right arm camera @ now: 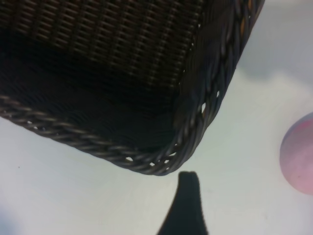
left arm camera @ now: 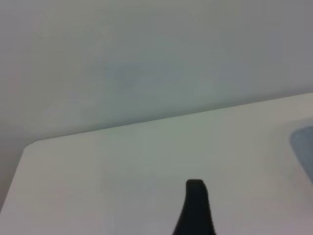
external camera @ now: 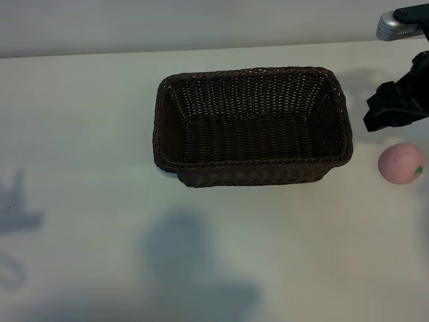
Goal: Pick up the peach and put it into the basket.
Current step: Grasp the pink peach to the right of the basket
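Basket [external camera: 252,125]: desk [external camera: 80,134] centre, empty. Peach [external camera: 401,163]: on desk at basket's 3 o'clock, well apart, untouched. Right fingers [external camera: 392,107]: wide, holding nothing, at peach's 12 o'clock (just above it). Left fingers [left arm camera: 195,205]: wide, over bare desk.

Basket [external camera: 253,127] mid-table [external camera: 80,255]; peach [external camera: 401,163] right of it, apart; right gripper [external camera: 395,107] just behind peach.

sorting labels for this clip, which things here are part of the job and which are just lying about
Part of the job:
peach, on the table right of the basket
basket, nothing in it
right hand, open, above the table just behind the peach

Just there:
table
left hand, open, off in a bare corner
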You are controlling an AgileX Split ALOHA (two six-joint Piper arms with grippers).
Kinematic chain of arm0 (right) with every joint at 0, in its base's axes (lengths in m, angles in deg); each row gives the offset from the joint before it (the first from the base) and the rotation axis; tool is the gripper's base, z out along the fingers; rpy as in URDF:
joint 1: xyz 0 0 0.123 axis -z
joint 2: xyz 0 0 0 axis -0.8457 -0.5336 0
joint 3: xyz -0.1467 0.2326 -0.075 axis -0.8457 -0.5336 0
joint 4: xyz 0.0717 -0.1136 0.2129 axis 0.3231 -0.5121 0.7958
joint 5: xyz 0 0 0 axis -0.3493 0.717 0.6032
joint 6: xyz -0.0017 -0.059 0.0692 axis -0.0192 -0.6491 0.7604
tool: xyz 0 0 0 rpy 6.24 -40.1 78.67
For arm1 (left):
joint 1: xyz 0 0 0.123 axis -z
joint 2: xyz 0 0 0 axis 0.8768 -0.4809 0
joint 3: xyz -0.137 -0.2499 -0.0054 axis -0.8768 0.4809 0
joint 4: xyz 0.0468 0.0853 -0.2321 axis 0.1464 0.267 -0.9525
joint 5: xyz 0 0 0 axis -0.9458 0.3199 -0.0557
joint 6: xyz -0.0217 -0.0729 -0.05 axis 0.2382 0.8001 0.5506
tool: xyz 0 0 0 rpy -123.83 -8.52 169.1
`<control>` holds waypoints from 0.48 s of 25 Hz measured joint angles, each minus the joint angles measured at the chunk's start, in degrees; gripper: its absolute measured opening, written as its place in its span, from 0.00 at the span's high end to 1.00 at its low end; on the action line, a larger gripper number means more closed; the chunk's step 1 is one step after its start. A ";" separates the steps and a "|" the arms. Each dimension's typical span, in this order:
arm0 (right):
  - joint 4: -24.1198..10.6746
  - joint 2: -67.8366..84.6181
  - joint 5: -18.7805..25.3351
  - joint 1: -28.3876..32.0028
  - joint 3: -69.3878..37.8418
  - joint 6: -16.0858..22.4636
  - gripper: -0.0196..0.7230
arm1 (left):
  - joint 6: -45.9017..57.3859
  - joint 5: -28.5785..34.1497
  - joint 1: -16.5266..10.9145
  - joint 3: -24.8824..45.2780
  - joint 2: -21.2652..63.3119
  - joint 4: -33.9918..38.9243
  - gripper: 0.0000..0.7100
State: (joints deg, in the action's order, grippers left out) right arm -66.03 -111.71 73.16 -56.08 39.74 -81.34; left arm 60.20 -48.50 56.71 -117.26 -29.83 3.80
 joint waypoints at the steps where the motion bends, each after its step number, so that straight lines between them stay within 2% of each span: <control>1: 0.00 0.00 0.00 0.00 0.00 0.00 0.17 | -0.19 0.57 -0.38 0.00 0.50 -0.05 0.18; 8: 0.00 0.00 -0.02 0.00 0.00 0.00 0.17 | -0.08 5.40 -1.44 0.12 5.40 -0.05 0.18; 12: 0.00 0.00 -0.07 0.00 0.00 0.00 0.17 | 2.26 10.60 -1.52 0.12 8.72 0.53 0.18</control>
State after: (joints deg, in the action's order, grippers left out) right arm -66.03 -111.71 73.10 -56.08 39.74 -81.34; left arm 62.46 -37.90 55.20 -117.14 -21.11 4.33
